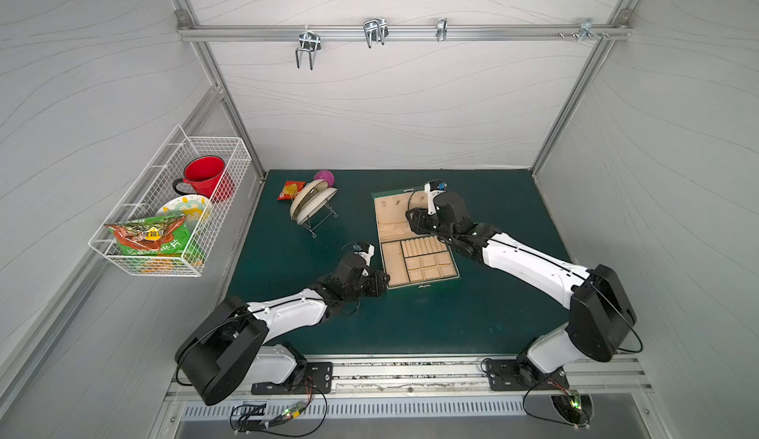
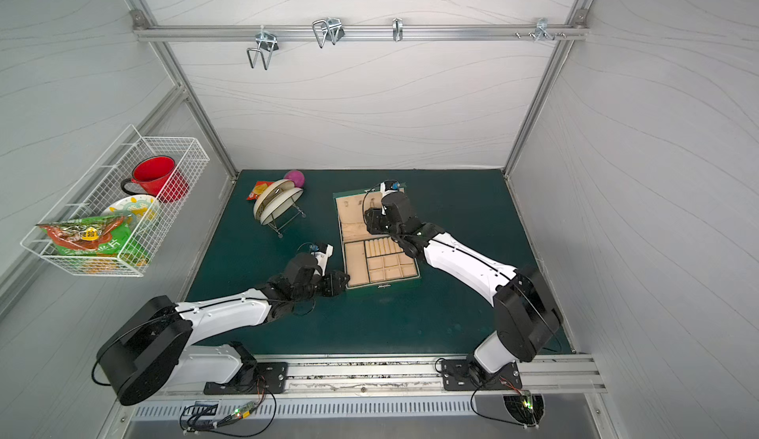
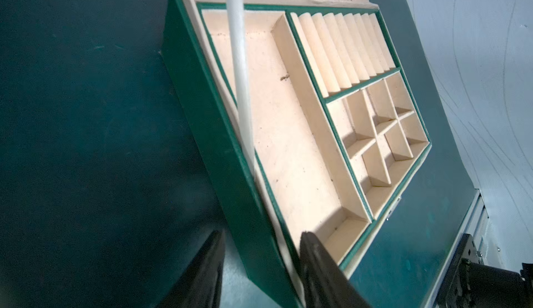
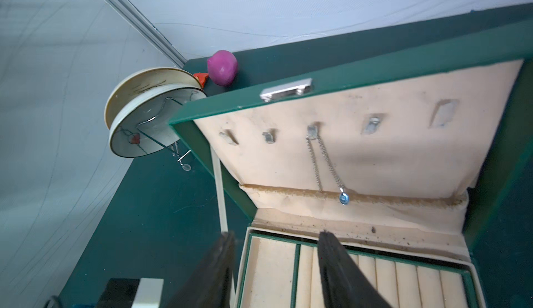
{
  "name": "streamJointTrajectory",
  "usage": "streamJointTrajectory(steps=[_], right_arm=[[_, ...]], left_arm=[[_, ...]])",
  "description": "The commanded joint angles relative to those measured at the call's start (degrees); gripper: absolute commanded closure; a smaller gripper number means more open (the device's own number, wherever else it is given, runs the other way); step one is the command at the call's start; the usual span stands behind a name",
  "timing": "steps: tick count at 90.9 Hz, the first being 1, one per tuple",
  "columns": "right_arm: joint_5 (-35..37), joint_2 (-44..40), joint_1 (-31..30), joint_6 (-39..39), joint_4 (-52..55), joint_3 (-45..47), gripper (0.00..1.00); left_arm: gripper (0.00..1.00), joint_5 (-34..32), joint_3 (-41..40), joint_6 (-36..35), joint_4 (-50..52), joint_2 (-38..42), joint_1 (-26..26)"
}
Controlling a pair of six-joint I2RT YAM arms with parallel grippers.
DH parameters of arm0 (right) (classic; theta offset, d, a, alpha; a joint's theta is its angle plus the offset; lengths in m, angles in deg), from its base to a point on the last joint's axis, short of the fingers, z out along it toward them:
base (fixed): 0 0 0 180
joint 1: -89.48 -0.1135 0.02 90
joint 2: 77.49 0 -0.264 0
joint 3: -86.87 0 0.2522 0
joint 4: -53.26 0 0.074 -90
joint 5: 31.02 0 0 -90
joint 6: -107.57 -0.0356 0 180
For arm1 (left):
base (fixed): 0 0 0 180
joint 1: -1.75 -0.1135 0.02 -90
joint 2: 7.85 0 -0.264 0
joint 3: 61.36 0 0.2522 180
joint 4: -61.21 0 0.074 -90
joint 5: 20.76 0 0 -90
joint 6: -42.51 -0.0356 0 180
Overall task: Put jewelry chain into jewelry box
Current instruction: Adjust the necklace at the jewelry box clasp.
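The dark green jewelry box (image 1: 423, 284) (image 2: 386, 285) lies open on the green mat, its beige lid (image 4: 375, 153) leaning back. The thin silver jewelry chain (image 4: 315, 162) hangs from a small hook inside the lid, a blue pendant at its low end. My right gripper (image 4: 276, 234) (image 1: 410, 217) hovers open over the tray beside the hinge, holding nothing. My left gripper (image 3: 261, 240) (image 1: 384, 283) is open astride the box's left wall (image 3: 207, 125) near the front corner, one finger outside and one inside the long compartment.
A plate rack (image 1: 312, 204) with plates, a snack packet (image 1: 289, 189) and a pink ball (image 1: 324, 177) stand at the back left of the mat. A wire basket (image 1: 172, 211) with a red mug hangs on the left wall. A white ribbon stay (image 3: 238, 61) joins lid and tray.
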Motion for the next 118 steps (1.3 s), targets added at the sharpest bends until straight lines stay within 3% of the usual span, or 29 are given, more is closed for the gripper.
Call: streamJointTrajectory(steps=[1,28,58,118], right_arm=[[-2.5,3.2,2.7,2.5,2.3,0.2,0.57],[-2.7,10.9,3.0,6.8,3.5,-4.4,0.62],[4.4,14.3,0.8,10.2,5.3,-8.0,0.64],[9.1,18.8,-0.3,11.0,8.0,-11.2,0.74]], left_arm=[[0.53,-1.7,0.2,-1.6,2.0,1.3,0.2],[0.53,-1.7,0.9,-2.0,2.5,0.2,0.2],[0.5,-0.4,1.7,-2.0,1.8,-2.1,0.2],[0.5,-0.1,1.7,-1.9,1.8,-2.1,0.2]])
